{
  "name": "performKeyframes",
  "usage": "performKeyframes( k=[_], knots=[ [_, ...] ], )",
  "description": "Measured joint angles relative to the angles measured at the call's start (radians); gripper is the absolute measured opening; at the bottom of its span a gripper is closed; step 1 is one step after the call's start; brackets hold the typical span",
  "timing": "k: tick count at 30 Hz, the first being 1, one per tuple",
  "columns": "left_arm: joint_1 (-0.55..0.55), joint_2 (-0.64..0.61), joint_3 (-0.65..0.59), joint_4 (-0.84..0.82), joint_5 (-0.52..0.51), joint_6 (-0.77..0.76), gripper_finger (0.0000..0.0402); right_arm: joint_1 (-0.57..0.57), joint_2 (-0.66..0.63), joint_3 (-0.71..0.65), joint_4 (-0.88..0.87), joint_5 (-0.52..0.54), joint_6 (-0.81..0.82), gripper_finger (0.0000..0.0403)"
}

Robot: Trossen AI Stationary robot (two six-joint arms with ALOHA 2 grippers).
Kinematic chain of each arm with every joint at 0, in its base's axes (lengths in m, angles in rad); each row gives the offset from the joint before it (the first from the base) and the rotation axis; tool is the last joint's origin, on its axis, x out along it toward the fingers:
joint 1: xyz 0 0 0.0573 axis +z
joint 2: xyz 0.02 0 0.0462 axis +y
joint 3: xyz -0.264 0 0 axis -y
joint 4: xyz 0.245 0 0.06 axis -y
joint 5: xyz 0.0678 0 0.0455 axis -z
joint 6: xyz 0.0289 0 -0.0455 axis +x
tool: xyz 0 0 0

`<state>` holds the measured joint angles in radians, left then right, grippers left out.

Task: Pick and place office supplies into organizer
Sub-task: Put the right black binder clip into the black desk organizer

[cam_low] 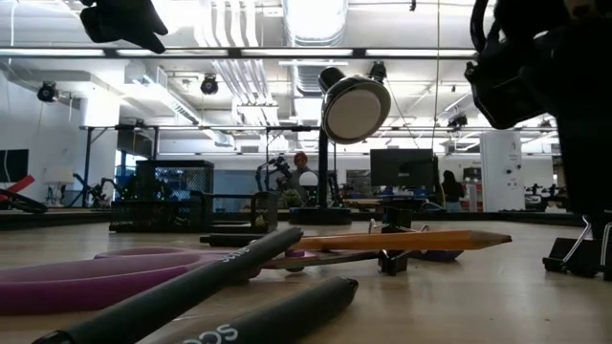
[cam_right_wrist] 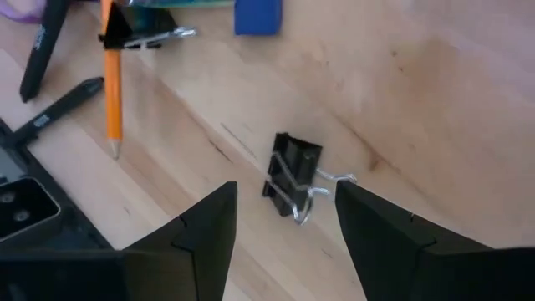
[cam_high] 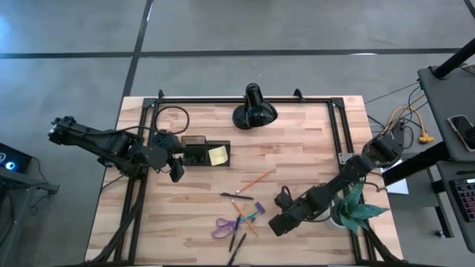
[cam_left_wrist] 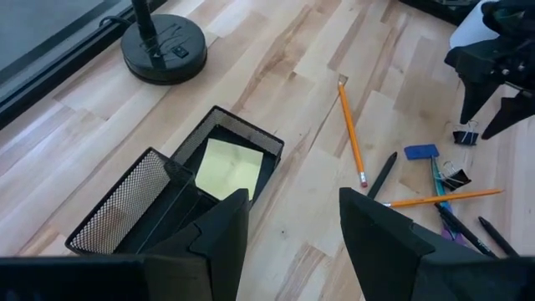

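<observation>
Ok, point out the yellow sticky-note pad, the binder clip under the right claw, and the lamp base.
yellow sticky-note pad (cam_left_wrist: 227, 165): left wrist view, middle of its top sheet.
binder clip (cam_right_wrist: 291, 178): right wrist view, its black body.
lamp base (cam_left_wrist: 164, 48): left wrist view, the round foot.

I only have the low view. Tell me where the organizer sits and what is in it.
Observer: The organizer sits on the table's left half, to the left of the lamp in the high view. A yellow sticky-note pad lies in one compartment.
Operator: Give me the left gripper.
Observer: The left gripper hovers beside the organizer, fingers open, holding nothing.
Operator: Now the right one.
Observer: The right gripper is over a black binder clip that lies on the wood. Its fingers are open and the clip is not gripped.
</observation>
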<state>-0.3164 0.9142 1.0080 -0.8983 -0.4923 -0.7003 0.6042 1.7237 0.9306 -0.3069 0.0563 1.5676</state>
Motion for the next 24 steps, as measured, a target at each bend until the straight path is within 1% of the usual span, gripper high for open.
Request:
performKeyframes(
  k=[4, 13, 21, 24],
  knots=[
    [0.0, 0.0, 0.0, 0.0, 0.0, 0.0, 0.0169, 0.0, 0.0, 0.0, 0.001, -0.001, -0.006, 0.0177],
    [0.0, 0.002, 0.0, 0.0, -0.001, 0.0, 0.0169, -0.001, 0.0, 0.0, -0.003, -0.001, -0.035, 0.0084],
    [0.0, 0.002, 0.0, 0.0, -0.003, 0.001, 0.0169, -0.003, 0.0, -0.002, -0.007, 0.023, -0.048, 0.0018],
    [0.0, 0.002, 0.0, 0.0, -0.003, 0.001, 0.0169, -0.007, 0.0, -0.002, 0.004, 0.025, -0.058, 0.001]
  ],
)
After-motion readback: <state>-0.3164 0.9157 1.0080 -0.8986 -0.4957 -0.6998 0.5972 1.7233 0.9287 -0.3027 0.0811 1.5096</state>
